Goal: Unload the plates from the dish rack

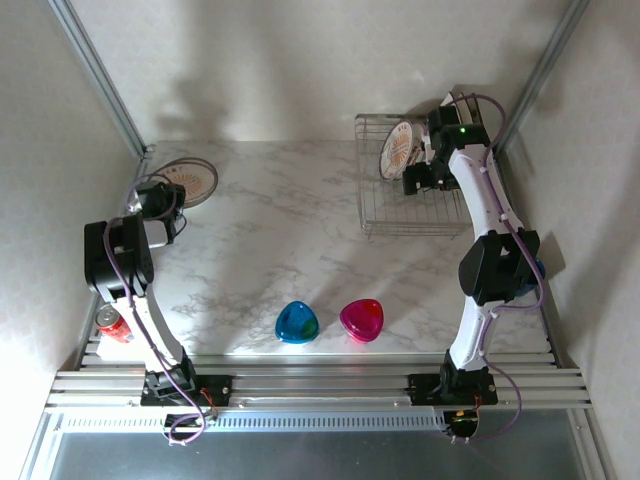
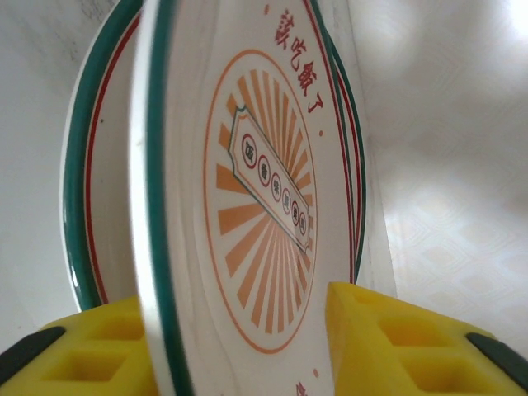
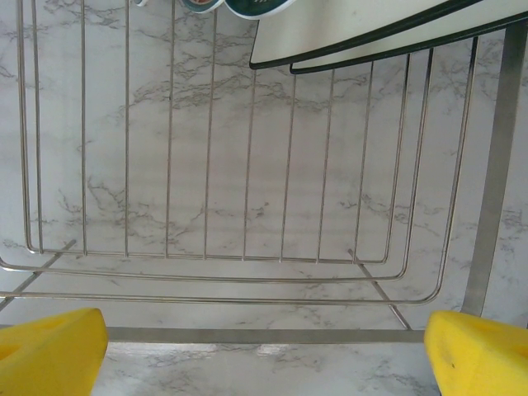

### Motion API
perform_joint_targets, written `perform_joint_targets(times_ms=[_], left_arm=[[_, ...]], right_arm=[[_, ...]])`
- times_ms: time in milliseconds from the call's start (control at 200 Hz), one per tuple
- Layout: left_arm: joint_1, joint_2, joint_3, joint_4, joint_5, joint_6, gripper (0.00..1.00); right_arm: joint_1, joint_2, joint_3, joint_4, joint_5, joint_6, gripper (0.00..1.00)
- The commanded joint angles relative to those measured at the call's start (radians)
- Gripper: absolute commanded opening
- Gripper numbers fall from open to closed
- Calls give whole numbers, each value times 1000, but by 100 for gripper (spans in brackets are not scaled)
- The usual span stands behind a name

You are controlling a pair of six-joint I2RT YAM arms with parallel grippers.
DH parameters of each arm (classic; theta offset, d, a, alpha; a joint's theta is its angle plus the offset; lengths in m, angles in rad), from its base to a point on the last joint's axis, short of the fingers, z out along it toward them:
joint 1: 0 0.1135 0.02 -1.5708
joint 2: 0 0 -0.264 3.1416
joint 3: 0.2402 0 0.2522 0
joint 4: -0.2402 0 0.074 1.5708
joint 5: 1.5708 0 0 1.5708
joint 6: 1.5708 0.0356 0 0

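Plate down on the far-left stack — one snag could undo it.
Left gripper (image 2: pixel 235 330) straddled the sunburst plate (image 2: pixel 264 165) resting on a green-rimmed plate (image 2: pixel 99 165). Pinching or just off the rim, I couldn't tell — a dragging pad might skid it off. Right gripper (image 3: pixel 264 346) hung with jaws wide over the dish rack (image 3: pixel 206 165), where more plates (image 3: pixel 371 29) stood; wires could catch a finger.

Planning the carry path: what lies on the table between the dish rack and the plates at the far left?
Nothing. The top view shows only bare marble table between the dish rack and the plates.
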Motion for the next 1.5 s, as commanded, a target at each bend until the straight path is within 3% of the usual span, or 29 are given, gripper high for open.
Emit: perform_joint_targets(times_ms=[0,225,395,916,1497], left_arm=[[-6,-27,27,-28,-5,31,51],[-8,-43,58,-90,14,75,73],[-9,-71,71,-144,6,117,82],[-7,-144,42,-202,10,169,91],[-4,-142,-14,-183,18,183,93]], right_arm=[[8,-24,-9,2,-10,-18,99],[8,-35,-28,14,-13,-18,99],[8,-45,-43,25,-17,-18,99],[8,-77,-98,58,-35,-18,99],[6,-110,-121,66,-38,-22,99]])
